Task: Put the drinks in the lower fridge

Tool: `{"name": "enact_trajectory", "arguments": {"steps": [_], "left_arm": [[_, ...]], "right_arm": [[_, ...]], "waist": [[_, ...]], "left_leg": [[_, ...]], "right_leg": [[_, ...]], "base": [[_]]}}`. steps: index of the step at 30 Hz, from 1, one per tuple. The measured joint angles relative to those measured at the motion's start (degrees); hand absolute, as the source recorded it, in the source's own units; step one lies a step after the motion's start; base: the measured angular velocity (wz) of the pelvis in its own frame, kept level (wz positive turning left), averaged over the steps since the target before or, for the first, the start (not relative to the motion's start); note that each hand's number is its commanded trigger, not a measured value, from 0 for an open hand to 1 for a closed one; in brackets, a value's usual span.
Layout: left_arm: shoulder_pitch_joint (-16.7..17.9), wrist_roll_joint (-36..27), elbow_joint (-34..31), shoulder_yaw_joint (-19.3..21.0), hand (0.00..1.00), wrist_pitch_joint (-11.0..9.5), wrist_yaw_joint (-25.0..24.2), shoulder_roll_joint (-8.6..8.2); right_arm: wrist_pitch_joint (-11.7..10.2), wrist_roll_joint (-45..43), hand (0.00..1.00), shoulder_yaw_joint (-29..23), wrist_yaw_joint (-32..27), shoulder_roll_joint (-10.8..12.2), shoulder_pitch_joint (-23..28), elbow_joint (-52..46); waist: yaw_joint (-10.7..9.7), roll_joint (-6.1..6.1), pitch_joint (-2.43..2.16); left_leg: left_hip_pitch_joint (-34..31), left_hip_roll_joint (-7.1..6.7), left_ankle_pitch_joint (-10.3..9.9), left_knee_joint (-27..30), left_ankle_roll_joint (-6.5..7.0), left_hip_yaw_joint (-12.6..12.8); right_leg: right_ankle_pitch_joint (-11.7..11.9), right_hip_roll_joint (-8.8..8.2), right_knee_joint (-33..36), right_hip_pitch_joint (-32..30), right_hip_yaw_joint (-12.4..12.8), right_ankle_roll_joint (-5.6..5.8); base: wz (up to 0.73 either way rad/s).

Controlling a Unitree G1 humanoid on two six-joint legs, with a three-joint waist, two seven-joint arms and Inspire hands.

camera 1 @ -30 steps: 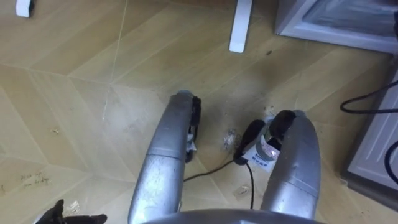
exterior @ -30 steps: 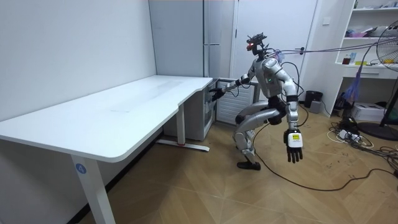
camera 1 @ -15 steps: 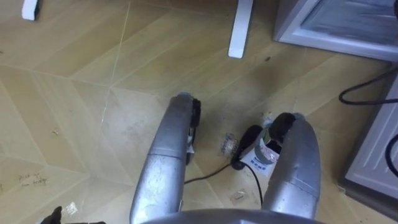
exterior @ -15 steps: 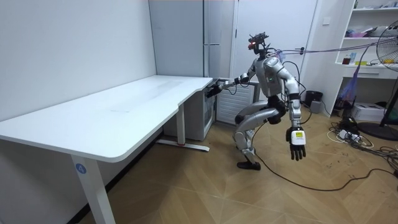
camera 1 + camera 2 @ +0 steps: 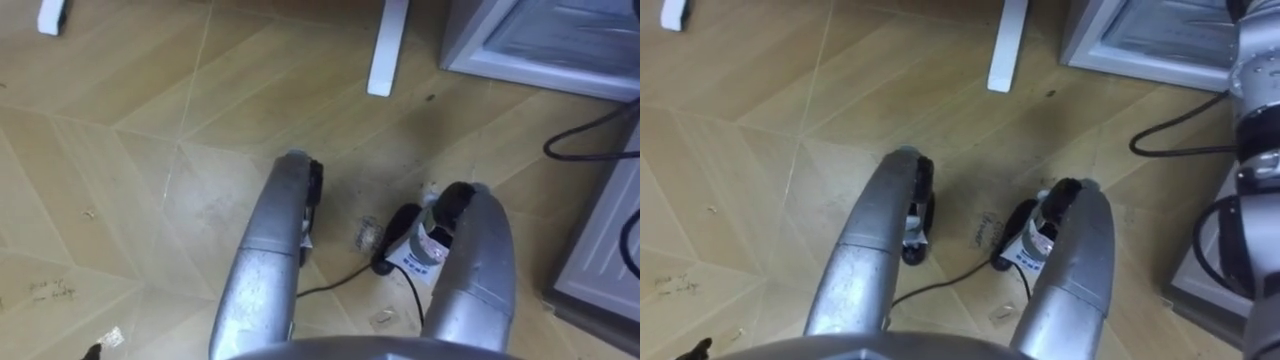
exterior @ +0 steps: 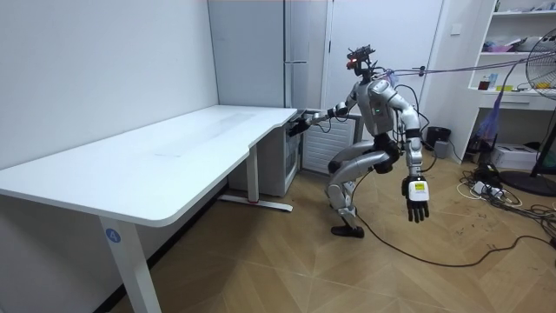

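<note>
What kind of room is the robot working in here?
Probably an office or lab room rather than a kitchen: a long white desk, a tall grey fridge in the corner behind it, white wall shelves and a wooden plank floor.

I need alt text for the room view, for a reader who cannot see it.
A humanoid robot stands with bent knees by a white desk and reaches its right hand toward the grey fridge. Its left hand hangs open at its side.
</note>
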Motion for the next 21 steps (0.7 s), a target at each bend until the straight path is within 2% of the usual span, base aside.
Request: {"name": "enact_trajectory", "arguments": {"steps": [4,7,10,14,16,17,18,21], "left_arm": [[0.0,0.4,-0.1,-1.0,0.0,0.3,-1.5,0.02],[0.0,0.0,0.1,-1.1,0.0,1.2,-2.2,0.04],[0.0,-1.3,0.2,-1.9,0.0,1.5,-2.1,0.04],[-0.2,-1.1,2.5,-1.7,0.0,1.7,-3.3,-0.1],[-0.3,-1.1,3.1,-1.3,0.0,1.6,-3.9,-0.07],[-0.9,-1.2,3.8,-1.1,0.0,1.6,-4.4,-0.07],[-1.8,-1.3,4.7,-0.9,0.0,1.6,-4.6,-0.07],[-3.3,-2.0,5.9,-0.9,0.0,1.6,-4.7,-0.18]], "right_arm": [[1.0,-1.3,0.0,0.9,4.9,0.0,1.4,3.1],[1.9,-4.0,0.0,3.3,10.7,-0.1,3.3,5.0],[3.9,-8.2,0.0,4.6,15.7,-0.2,4.4,9.0],[5.7,-17.1,0.0,4.5,23.0,-0.9,9.3,12.9],[7.1,-20.9,0.0,4.5,25.9,-1.4,11.4,13.8],[7.5,-24.1,0.0,4.6,28.1,-2.1,13.4,13.8],[7.7,-27.4,0.0,4.6,30.0,-2.5,15.1,14.0],[8.5,-33.3,0.0,4.7,33.4,-2.6,16.5,15.9]], "waist": [[0.2,-0.03,0.02],[0.4,-0.35,0.11],[0.1,-0.52,-0.01],[0.0,-0.86,-0.02],[-0.4,-0.88,-0.03],[-0.5,-0.92,-0.06],[-0.5,-1.0,-0.14],[-0.8,-0.98,-0.16]], "left_leg": [[2.2,-0.14,-0.2,-1.0,-0.06,-0.6],[4.4,0.53,-0.1,-2.9,-0.15,-0.8],[7.9,0.55,0.0,-6.0,-0.35,-0.6],[13.3,0.58,0.6,-10.9,-0.76,-1.2],[15.7,0.74,0.9,-13.4,-0.61,-1.5],[17.3,0.66,1.2,-15.2,-0.37,-1.4],[18.9,0.63,1.5,-16.9,0.05,-1.2],[21.7,0.62,1.9,-19.5,0.42,-0.6]], "right_leg": [[-0.1,0.34,-1.5,2.9,-1.0,0.03],[0.0,1.14,-3.7,5.3,-1.4,0.38],[0.4,1.33,-6.8,9.0,-2.1,1.04],[1.4,2.3,-12.3,15.4,-3.6,2.18],[2.2,3.25,-15.3,18.0,-3.9,2.91],[3.0,3.63,-17.2,19.6,-4.3,2.68],[3.5,4.16,-19.1,21.0,-4.2,3.28],[4.2,4.21,-21.8,23.7,-4.7,3.68]], "base": [[0.0],[-0.06],[0.04],[0.0],[0.0],[0.0],[0.0],[-0.09]]}}
